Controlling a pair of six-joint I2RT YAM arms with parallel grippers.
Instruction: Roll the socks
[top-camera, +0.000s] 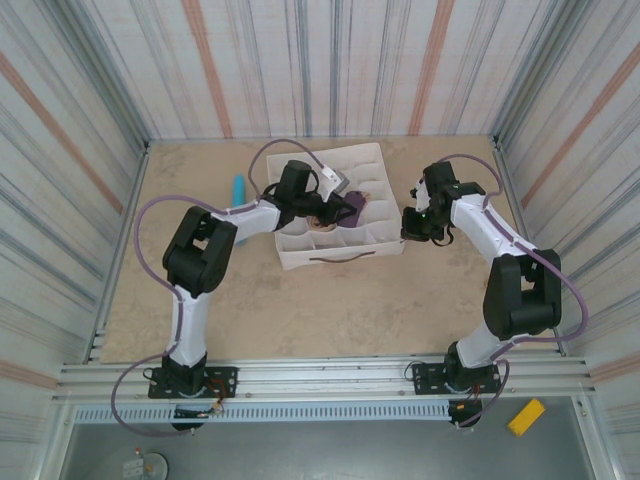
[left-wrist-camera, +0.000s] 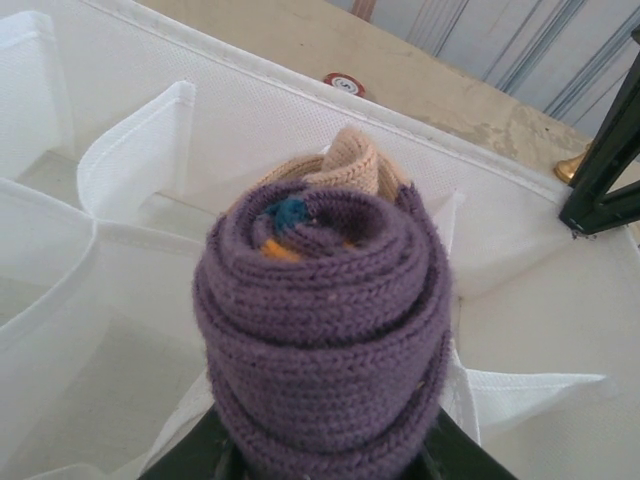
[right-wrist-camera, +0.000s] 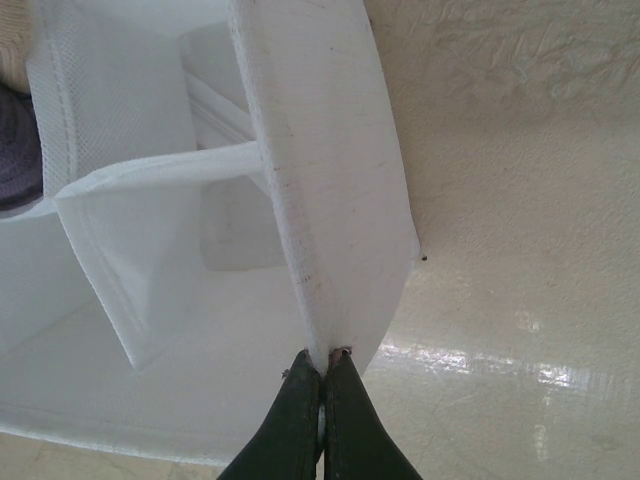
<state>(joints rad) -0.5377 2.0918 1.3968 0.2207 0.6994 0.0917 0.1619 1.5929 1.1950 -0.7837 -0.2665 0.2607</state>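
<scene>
Left pincer (left-wrist-camera: 325, 466) clasps rolled socks (left-wrist-camera: 325, 300) above white organizer (left-wrist-camera: 130, 150).

Walls: corrugated panels (top-camera: 330, 60) striped grey, white and rust, closing three sides.
Table: beige tabletop (top-camera: 330, 320) with stone-like mottling.
Near edge: pale metal rails (top-camera: 330, 378) above a slotted strip.
Below the edge: grey ledge (top-camera: 350, 450) bearing a yellow block (top-camera: 526, 416), possibly plastic.
Light: soft and even, with bright glare on the tabletop in the right wrist view.
</scene>
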